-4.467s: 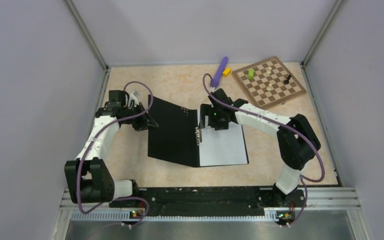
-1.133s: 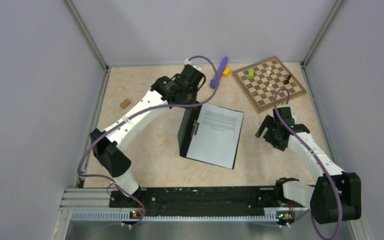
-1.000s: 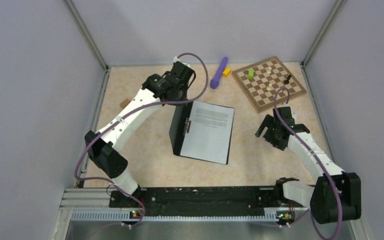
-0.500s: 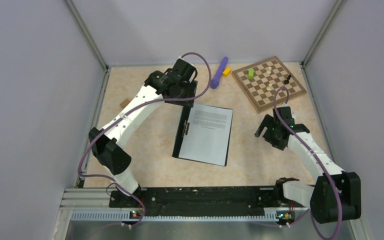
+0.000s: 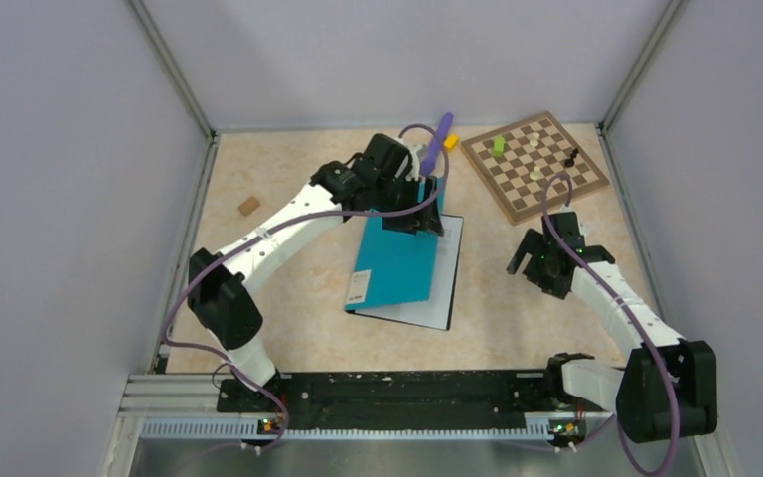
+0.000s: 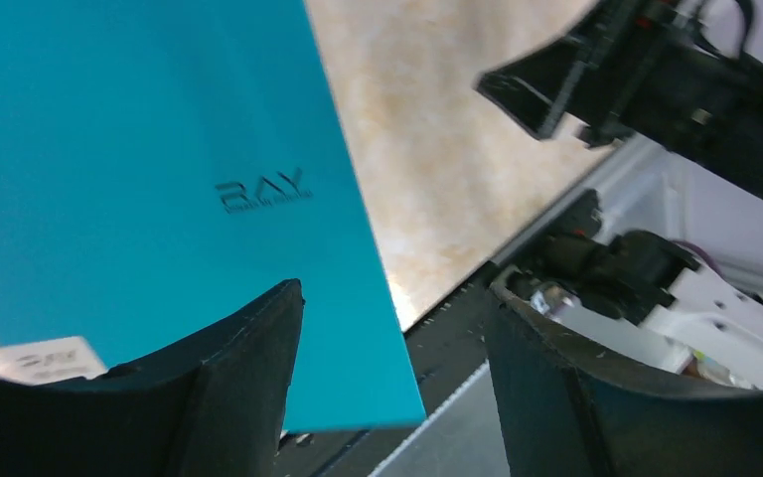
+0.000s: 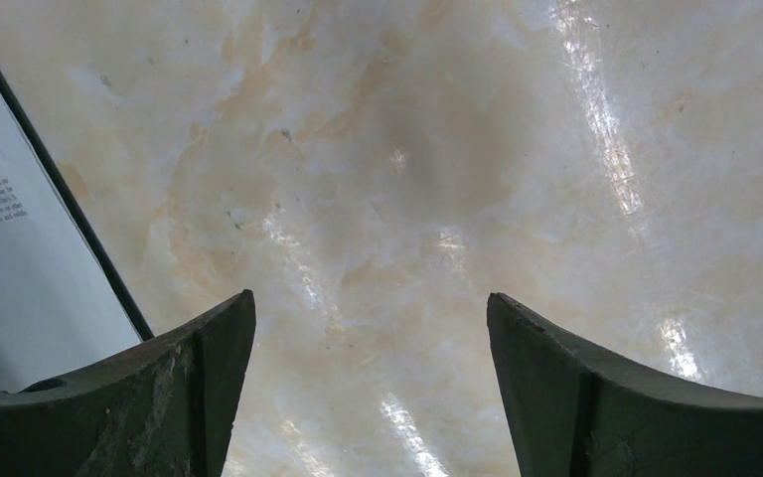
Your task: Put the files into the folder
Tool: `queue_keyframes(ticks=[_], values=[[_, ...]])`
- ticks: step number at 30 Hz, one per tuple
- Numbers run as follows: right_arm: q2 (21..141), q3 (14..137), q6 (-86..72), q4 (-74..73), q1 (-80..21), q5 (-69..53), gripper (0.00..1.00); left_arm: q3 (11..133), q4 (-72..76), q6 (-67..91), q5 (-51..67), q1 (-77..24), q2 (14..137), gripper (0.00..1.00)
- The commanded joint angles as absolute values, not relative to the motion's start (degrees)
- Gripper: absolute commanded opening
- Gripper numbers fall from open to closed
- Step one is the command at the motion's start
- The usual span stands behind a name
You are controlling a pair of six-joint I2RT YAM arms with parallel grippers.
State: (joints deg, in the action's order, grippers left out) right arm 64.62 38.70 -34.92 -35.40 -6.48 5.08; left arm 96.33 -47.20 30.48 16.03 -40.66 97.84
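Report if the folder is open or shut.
Nearly shut: folder has its cover over the files, white strip showing; fully flat, cannot tell.

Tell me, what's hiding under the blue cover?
The files show as a white strip past the right and near edges of the teal folder cover. The rest lies hidden beneath it.

We see the teal folder (image 5: 397, 263) covering most of the files (image 5: 445, 283). Only white strips show at 3 and 6 o'clock, and their print is too small to read.
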Motion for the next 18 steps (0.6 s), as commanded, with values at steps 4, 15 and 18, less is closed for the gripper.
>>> queue_keyframes(ticks=[4,15,18], values=[[62.43,44.08,-32.28,-38.75,-5.78,10.07,0.85,92.62,-29.90,37.71,30.10,-44.72,102.23,0.71],[59.09,45.74,-30.37,-40.28,-5.80,3.58,0.85,94.46,-36.61,31.62,23.28,-41.49,102.49,0.71],[60.42,46.77,-29.31,-40.07,-5.80,2.27,0.91,92.25,-39.45,30.30,21.23,-37.61,99.12,0.71]])
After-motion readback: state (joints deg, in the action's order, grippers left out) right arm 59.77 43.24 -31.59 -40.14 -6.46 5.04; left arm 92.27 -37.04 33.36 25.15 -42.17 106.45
